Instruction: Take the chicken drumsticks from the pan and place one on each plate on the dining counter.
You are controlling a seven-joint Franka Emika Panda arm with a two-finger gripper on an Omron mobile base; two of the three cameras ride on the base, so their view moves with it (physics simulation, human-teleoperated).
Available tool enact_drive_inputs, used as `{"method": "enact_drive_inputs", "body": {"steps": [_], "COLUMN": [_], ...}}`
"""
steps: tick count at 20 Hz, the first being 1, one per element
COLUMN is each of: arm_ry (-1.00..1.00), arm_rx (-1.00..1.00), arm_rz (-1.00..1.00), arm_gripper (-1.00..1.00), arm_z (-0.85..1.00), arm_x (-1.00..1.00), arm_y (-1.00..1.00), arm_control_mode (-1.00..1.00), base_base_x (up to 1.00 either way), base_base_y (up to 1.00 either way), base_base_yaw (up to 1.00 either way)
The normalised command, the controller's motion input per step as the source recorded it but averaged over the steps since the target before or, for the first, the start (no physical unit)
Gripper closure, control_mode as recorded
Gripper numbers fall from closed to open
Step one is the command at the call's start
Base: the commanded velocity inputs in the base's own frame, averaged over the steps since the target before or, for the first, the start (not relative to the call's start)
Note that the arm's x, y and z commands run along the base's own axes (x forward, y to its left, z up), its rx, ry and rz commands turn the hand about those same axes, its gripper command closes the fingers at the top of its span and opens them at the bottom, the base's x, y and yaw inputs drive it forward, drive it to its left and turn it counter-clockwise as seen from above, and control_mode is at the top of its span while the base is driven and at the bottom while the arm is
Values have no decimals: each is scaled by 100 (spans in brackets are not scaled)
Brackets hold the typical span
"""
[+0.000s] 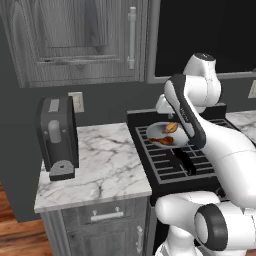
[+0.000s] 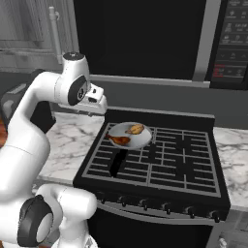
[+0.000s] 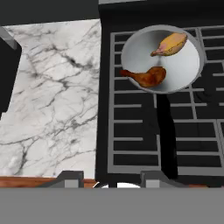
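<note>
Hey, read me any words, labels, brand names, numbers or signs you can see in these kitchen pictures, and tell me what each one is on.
No text can be read here.
Microwave control panel: rows of small pale marks and a red patch, too small and blurred to read.
Stove, its knobs, pan, toaster and cabinets: no lettering shows.

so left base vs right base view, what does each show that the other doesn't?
Left base only: a dark countertop appliance on the marble counter, a wall outlet.
Right base only: the microwave panel, the stove knobs.
Both: the pan on the stove, holding two chicken drumsticks.
</note>
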Motion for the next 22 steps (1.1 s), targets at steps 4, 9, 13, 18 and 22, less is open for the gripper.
{"method": "enact_drive_inputs", "body": {"steps": [4,9,13,18,22], "arm_ry": [0,0,-1,0,0], "arm_rx": [-1,-11,-16,-16,0], "arm_rz": [0,0,1,0,-6], "arm_gripper": [-100,-100,-100,-100,-100], "arm_z": [-8,-30,-42,-42,-22], "arm_x": [-14,-44,-43,-3,15], "arm_y": [0,-3,-14,-20,-38], "arm_control_mode": [-100,-100,-100,-100,-100], "base_base_x": [0,0,0,0,0], "base_base_y": [0,0,0,0,0], "base_base_yaw": [0,0,0,0,0]}}
